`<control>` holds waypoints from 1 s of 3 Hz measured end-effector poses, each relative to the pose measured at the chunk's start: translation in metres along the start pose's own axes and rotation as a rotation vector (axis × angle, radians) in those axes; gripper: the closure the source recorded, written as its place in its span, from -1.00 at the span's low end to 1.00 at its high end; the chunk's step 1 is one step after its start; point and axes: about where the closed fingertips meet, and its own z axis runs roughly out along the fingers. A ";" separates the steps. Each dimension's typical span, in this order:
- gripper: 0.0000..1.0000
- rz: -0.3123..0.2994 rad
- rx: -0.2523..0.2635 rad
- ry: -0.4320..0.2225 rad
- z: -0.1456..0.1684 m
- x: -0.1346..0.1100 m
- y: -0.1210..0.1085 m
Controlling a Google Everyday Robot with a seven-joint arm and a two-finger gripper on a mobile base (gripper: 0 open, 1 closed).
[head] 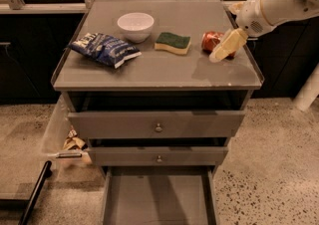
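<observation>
Where the arm (279, 1) comes in from the upper right of the camera view, the gripper (220, 54) slants down and to the left over the right part of the cabinet top (164, 72), its tip low above the surface. It is open. Nearest to it is a red can (209, 40), lying on its side near the right edge of the top, about midway front to back, long axis running roughly left to right. The gripper crosses in front of the can's right half, so the can sits just behind and slightly left of the tip; contact cannot be confirmed. A green and yellow sponge (173, 43) lies just left of the can, apart from it. A white bowl (135, 25) stands further left and back, and a blue chip bag (104, 49) lies toward the left front. Below, the top drawer (157, 124) and middle drawer (158, 157) stand slightly out, and the bottom drawer (158, 199) is pulled well out.
</observation>
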 end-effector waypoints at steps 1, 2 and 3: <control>-1.00 0.029 -0.021 0.005 0.023 0.007 0.000; -1.00 0.056 -0.033 0.028 0.042 0.020 -0.003; -1.00 0.089 -0.054 0.033 0.057 0.033 -0.004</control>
